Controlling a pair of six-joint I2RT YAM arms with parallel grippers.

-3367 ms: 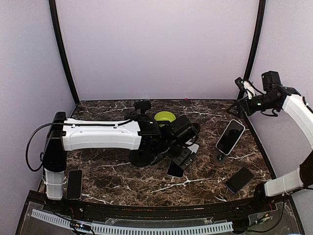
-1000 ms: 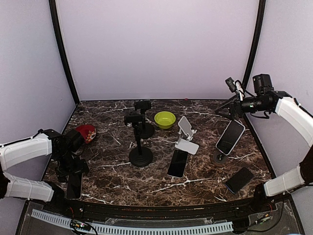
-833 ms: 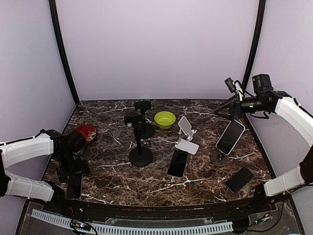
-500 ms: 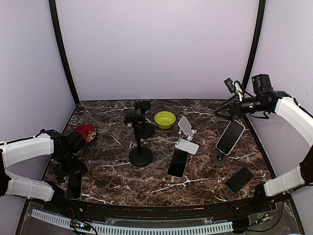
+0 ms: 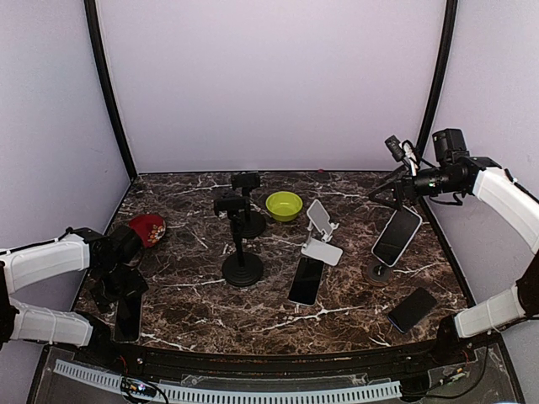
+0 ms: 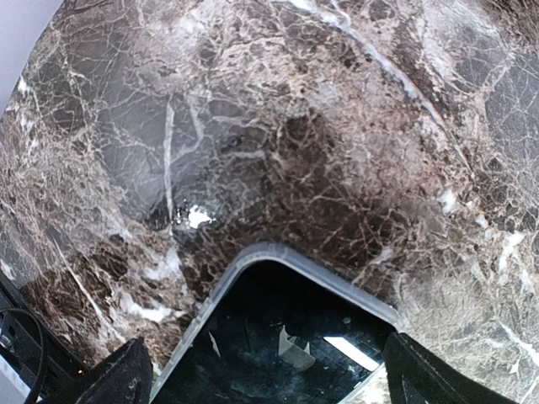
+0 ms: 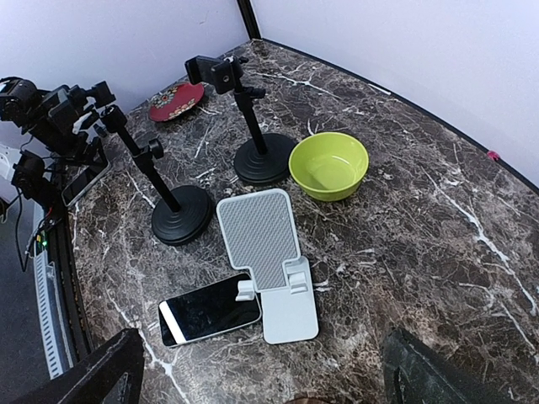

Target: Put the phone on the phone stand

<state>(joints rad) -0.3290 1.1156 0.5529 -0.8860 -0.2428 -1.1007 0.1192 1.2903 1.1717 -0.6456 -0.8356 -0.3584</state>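
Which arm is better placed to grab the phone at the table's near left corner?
Left. The left gripper hangs directly over that phone, jaws open to either side of it. The right gripper is raised at the far right, well away.

Green bowl (image 5: 284, 204) and red plate (image 5: 148, 225) on dark marble table (image 5: 354, 295)

A black phone (image 6: 261, 337) lies flat, well apart from the white stand (image 5: 321, 231).
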